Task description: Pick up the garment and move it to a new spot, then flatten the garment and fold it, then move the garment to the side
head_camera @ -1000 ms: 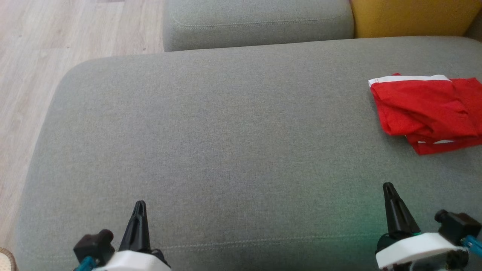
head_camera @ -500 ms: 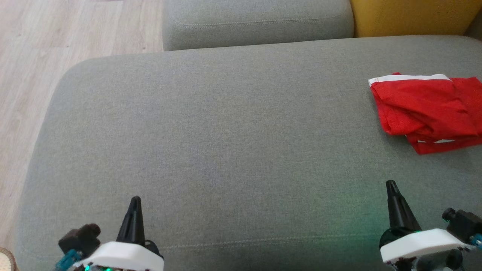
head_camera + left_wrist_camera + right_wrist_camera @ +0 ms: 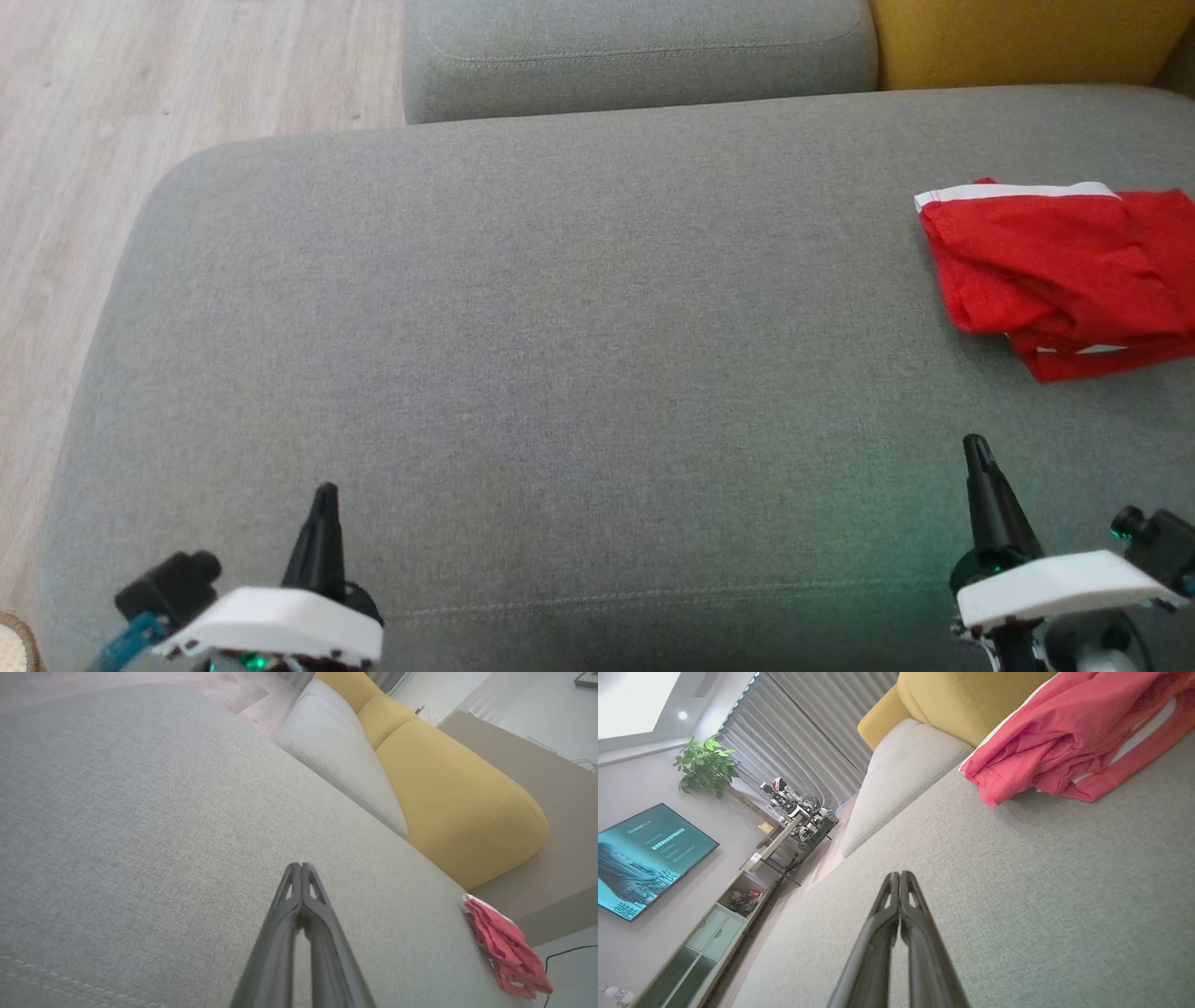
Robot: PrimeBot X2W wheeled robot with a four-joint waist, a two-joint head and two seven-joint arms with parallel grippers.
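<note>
Reference for all positions: grey seat cushion (image 3: 560, 327).

Position of garment (image 3: 1060, 271), red with white trim: on the cushion's far right part, loosely layered and rumpled, apart from both grippers.

State of left gripper (image 3: 324, 493): fingers pressed together, nothing between them, poised over the cushion's near left edge. State of right gripper (image 3: 977, 448): likewise closed and empty, over the cushion's near right edge, closer to the garment yet well short of it.

Step in hand: not settled. Consistent with a garment folded and set aside at the cushion's right, arms clear; equally consistent with a bundle awaiting pick-up. In favour of folds: stacked edges with white trim between them. In favour of a heap: wrinkled top, uneven outline.

Next move: none to prescribe pending that question. If grasping at all: expect limp fabric; part the fingers, then pinch an edge firmly.

Hidden or unclear: garment's right end cut off in the head view; type, layer count and underside not determinable
</note>
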